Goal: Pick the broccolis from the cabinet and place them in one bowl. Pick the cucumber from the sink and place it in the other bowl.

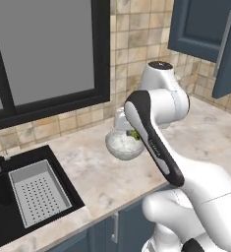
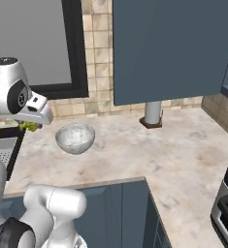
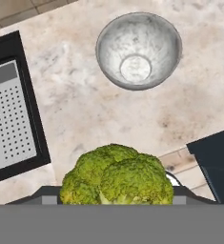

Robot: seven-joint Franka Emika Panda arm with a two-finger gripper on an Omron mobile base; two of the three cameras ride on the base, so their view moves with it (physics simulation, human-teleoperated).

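My gripper [image 2: 32, 124] is shut on one bumpy yellow-green broccoli [image 3: 118, 175], which hides the fingertips in the hand view. A sliver of the broccoli [image 1: 134, 134] shows behind my forearm, just above the whitish glassy bowl [image 1: 123, 144]. The floret hangs higher than that bowl [image 2: 75, 138] and nearer the counter's front edge. In the hand view the bowl [image 3: 138, 50] lies ahead and holds nothing. The dark blue-grey wall cabinet [image 2: 173, 48] hangs above the counter, with one door [image 1: 228, 54] swung open. The second broccoli, the cucumber and the olive-grey bowl are out of view.
A grey perforated tray [image 1: 38, 192] sits in the black sink, close to my hand's left. A grey cylinder on a dark base [image 2: 153, 114] stands against the tiled wall. A stove edge [image 2: 227, 203] shows at the far right. A dark window [image 1: 43, 54] is behind the sink.
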